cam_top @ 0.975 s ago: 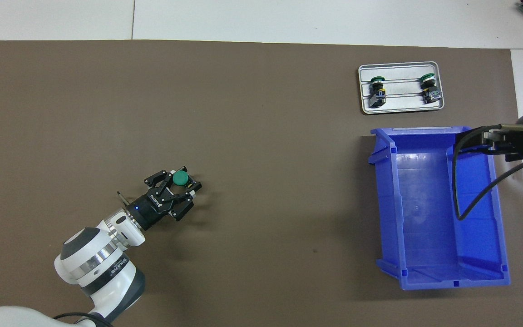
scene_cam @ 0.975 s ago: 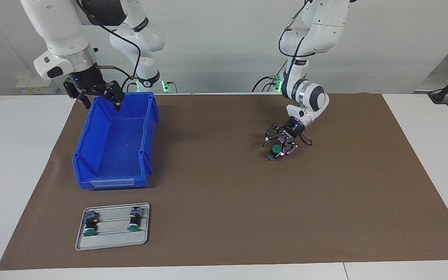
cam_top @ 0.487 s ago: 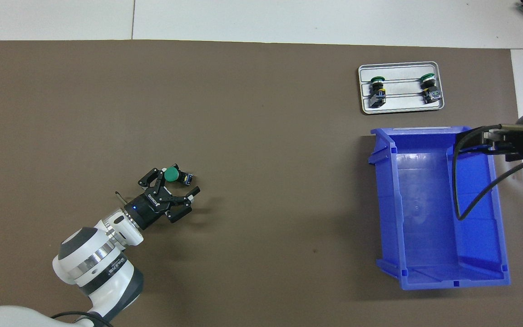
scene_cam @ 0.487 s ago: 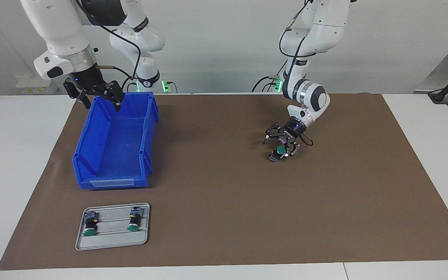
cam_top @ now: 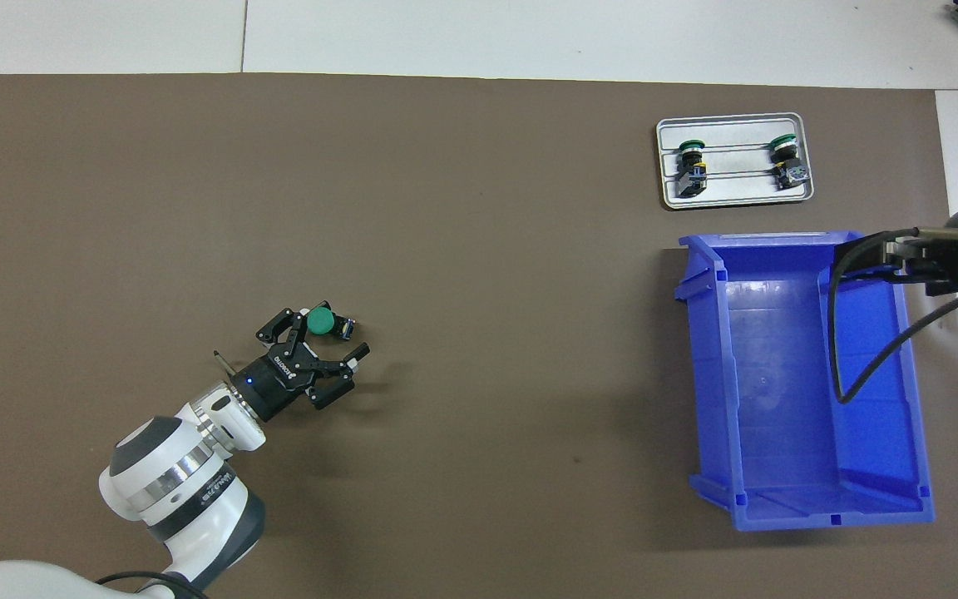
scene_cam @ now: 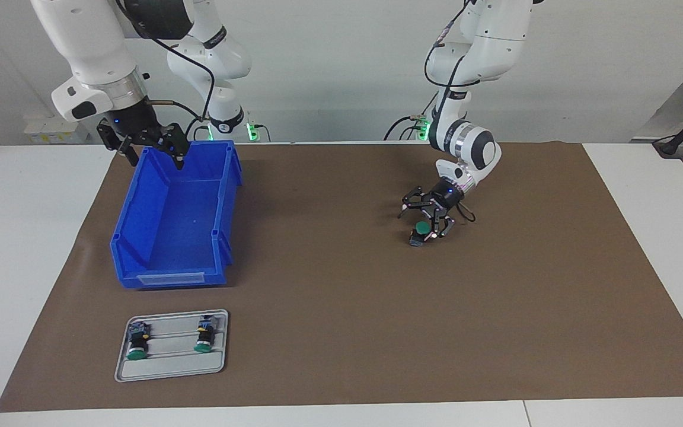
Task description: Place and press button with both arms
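Observation:
The button (scene_cam: 420, 229) (cam_top: 323, 322) rests tilted on the brown mat toward the left arm's end, its green cap up and its blue-and-yellow end on the mat. My left gripper (scene_cam: 420, 226) (cam_top: 343, 330) is low over it and open, one finger on each side of the button. The cap lies close to one finger; I cannot tell whether they touch. My right gripper (scene_cam: 156, 161) (cam_top: 891, 252) hangs open above the blue bin's end nearest the tray, with nothing in it, and waits.
The blue bin (scene_cam: 166, 279) (cam_top: 698, 366) stands open toward the right arm's end. Farther from the robots than the bin lies a grey tray (scene_cam: 169, 372) (cam_top: 734, 196) with two green-capped switches. The brown mat (scene_cam: 329, 308) covers most of the white table.
The left gripper has opened a little wider around the button. The button has tipped, so its blue end now shows from overhead. The right arm has not moved.

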Controlling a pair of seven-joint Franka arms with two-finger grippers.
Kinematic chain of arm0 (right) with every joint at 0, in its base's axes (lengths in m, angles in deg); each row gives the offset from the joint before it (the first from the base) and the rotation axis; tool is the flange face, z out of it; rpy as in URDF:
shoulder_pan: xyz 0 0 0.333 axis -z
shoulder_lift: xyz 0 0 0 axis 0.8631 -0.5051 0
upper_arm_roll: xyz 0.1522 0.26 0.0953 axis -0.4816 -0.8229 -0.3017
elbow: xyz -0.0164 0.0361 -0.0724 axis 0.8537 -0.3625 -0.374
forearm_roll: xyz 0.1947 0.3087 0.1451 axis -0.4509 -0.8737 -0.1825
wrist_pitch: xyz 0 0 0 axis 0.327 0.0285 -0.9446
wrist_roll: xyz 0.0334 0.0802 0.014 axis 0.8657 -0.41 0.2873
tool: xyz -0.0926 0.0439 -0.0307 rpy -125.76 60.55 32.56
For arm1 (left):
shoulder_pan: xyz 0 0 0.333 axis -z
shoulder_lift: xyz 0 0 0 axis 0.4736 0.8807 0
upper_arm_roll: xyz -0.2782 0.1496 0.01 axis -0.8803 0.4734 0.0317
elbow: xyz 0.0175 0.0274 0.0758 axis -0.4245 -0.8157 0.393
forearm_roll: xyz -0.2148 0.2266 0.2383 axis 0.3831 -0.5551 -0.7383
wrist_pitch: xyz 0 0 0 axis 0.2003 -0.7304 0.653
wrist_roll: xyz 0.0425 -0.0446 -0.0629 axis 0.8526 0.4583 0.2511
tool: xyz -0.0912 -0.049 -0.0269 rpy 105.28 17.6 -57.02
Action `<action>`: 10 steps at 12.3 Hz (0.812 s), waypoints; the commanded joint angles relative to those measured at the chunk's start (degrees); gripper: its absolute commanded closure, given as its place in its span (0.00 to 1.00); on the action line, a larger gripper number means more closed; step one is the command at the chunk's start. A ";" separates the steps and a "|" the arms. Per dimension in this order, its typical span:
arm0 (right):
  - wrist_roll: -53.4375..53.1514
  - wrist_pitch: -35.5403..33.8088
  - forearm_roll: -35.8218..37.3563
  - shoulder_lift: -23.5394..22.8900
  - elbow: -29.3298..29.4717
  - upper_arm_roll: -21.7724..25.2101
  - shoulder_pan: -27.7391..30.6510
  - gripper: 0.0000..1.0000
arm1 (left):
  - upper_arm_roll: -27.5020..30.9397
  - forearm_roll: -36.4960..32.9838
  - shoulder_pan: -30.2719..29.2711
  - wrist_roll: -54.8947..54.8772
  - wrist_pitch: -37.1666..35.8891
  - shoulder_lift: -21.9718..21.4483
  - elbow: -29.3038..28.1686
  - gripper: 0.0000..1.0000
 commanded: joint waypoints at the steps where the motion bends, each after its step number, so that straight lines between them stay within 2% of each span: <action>1: 1.34 0.22 -1.26 0.55 -0.50 -0.10 0.44 0.00 | 0.47 0.87 1.84 -1.40 0.96 -0.07 -0.89 0.02; 6: 1.34 0.14 -1.26 0.55 -0.50 -0.10 0.44 0.00 | 0.56 0.78 1.58 -1.40 2.53 0.63 0.60 0.01; 10: 1.34 0.22 -1.26 0.55 -0.50 -0.10 0.44 0.00 | 0.38 0.34 3.50 -1.32 12.79 0.03 4.38 0.01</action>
